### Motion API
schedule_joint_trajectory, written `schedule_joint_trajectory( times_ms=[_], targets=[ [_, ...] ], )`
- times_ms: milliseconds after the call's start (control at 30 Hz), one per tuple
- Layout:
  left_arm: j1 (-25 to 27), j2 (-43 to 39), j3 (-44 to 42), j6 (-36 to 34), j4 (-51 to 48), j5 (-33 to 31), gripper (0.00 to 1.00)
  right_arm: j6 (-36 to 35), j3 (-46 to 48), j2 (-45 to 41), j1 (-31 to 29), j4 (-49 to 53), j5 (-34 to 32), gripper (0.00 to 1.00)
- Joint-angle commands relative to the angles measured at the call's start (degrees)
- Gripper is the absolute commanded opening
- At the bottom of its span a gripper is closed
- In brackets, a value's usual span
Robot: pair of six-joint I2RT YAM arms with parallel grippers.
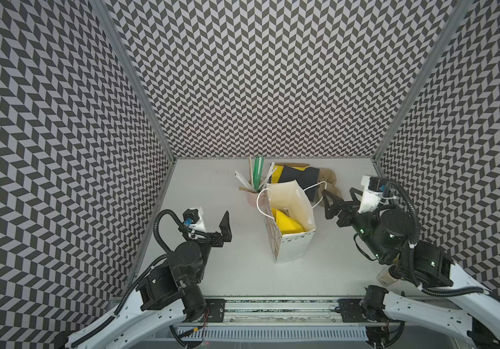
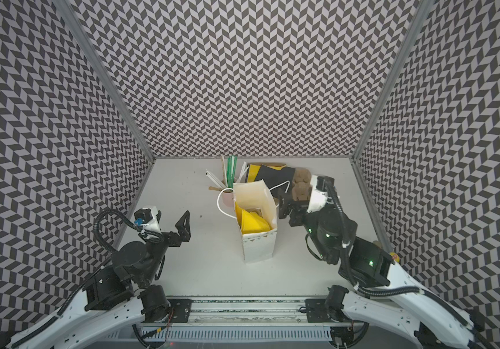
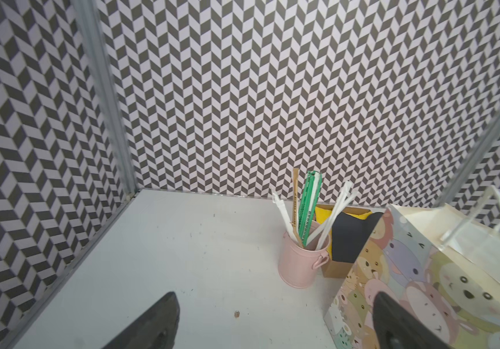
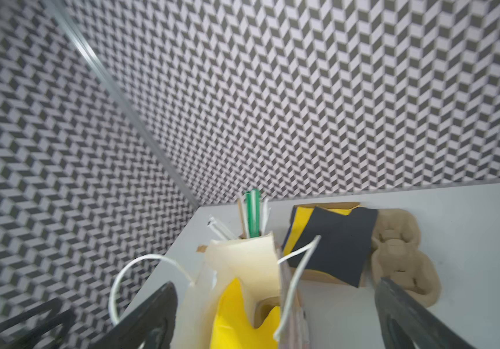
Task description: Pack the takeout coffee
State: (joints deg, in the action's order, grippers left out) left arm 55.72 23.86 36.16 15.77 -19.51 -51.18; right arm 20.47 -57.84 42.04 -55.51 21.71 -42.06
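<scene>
On the tabletop (image 1: 227,272), the right gripper (image 4: 276,285) hangs spread wide and empty just beside the rim of the upright gift bag (image 1: 291,250). The left gripper (image 3: 274,299), equally wide and holding nothing, hovers well apart. Where the takeout coffee sits cannot be told; yellow paper (image 1: 286,225) shows inside the bag.
</scene>
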Motion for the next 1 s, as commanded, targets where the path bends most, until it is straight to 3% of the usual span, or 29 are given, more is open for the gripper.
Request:
schedule_joint_trajectory(
  times_ms=[0,67,133,200,233,333,433,500,633,733,900,967],
  targets=[
    [-3.0,2.1,-2.2,3.7,3.1,-6.4,1.0,-2.2,7.5,-4.5,2.9,-12.7,-14.9,0.99],
    [-6.7,4.2,-4.4,3.1,5.6,-4.7,1.0,-5.5,14.3,-7.5,7.2,-20.7,-16.0,0.99],
    [-14.1,7.3,-5.2,4.8,6.3,0.9,1.0,-9.2,21.5,-9.6,12.9,-29.3,-13.9,0.99],
    [-21.7,10.1,-5.7,6.5,6.8,7.3,1.0,-7.1,27.1,-10.0,18.4,-35.0,-13.6,0.99],
    [-24.9,11.5,-5.9,9.0,7.2,9.5,1.0,-8.4,30.0,-9.7,21.9,-39.1,-10.3,0.99],
    [-30.8,16.4,-5.5,10.5,9.3,12.4,1.0,-11.0,35.2,-4.2,30.1,-47.7,-5.4,0.99],
    [-35.1,22.6,-4.3,11.6,11.3,12.4,1.0,-4.3,36.4,3.1,36.8,-49.8,-4.8,0.99],
    [-36.8,25.6,-4.8,12.0,14.6,12.2,1.0,-4.9,38.3,7.0,40.2,-55.8,-1.4,0.99],
    [-38.6,29.5,-10.9,7.0,28.9,9.6,1.0,-10.3,39.9,15.7,42.7,-64.3,0.3,0.99],
    [-41.3,31.9,-15.2,4.1,38.5,11.9,1.0,-16.6,40.7,21.5,42.9,-70.8,4.3,0.99],
    [-45.3,38.0,-15.6,3.1,47.1,14.1,1.0,-16.9,44.6,30.6,43.0,-83.4,7.0,0.99],
    [-45.3,39.5,-17.5,-2.7,56.1,16.0,1.0,-19.6,46.8,34.0,43.0,-88.6,8.9,0.99]
  ],
)
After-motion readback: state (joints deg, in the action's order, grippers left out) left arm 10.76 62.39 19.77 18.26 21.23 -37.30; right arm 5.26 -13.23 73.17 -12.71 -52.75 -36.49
